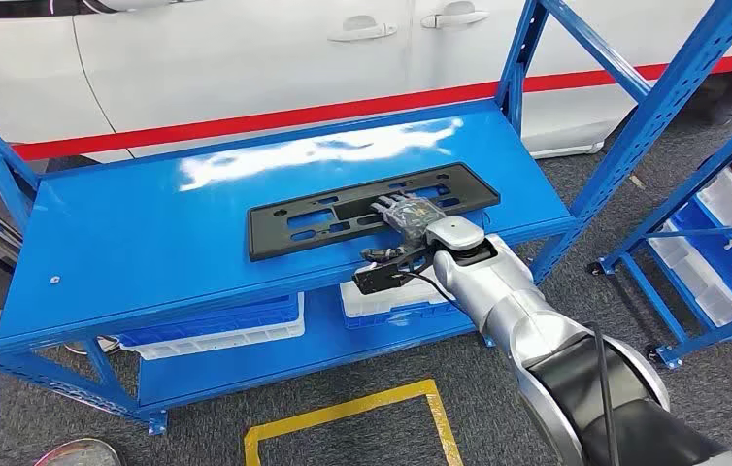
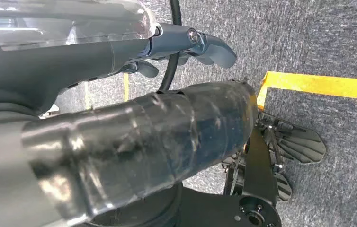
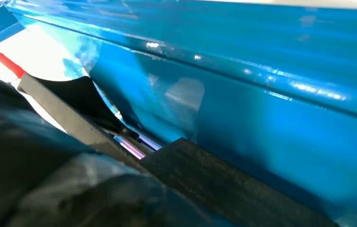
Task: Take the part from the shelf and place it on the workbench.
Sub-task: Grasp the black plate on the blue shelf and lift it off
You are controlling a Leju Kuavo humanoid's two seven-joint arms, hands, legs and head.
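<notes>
1. A blue shelf [image 1: 129,233] is seen across the head view, its top board glossy with glare, and a white car [image 1: 246,58] with a red stripe stands behind it.
2. Under the top board, a blue and white bin [image 1: 216,325] lies on the lower level, and a second bin [image 1: 391,301] lies to its right.
3. A yellow floor line [image 1: 343,413] is marked on the grey carpet in front of the shelf.
4. The part [image 1: 294,221], a flat black plate with cut-outs, lies on the top board near the front edge, right of centre.
5. The right hand [image 1: 409,216] is laid on the part's right portion, fingers stretched forward over the black surface; whether the part is gripped cannot be told. In the right wrist view the part [image 3: 224,184] is seen close against the blue board.
6. A second blue rack [image 1: 721,243] with white trays stands at the far right.
7. The left hand [image 2: 186,45] is seen above the carpet in the left wrist view, nothing visible in it; how far the fingers are apart cannot be told.
</notes>
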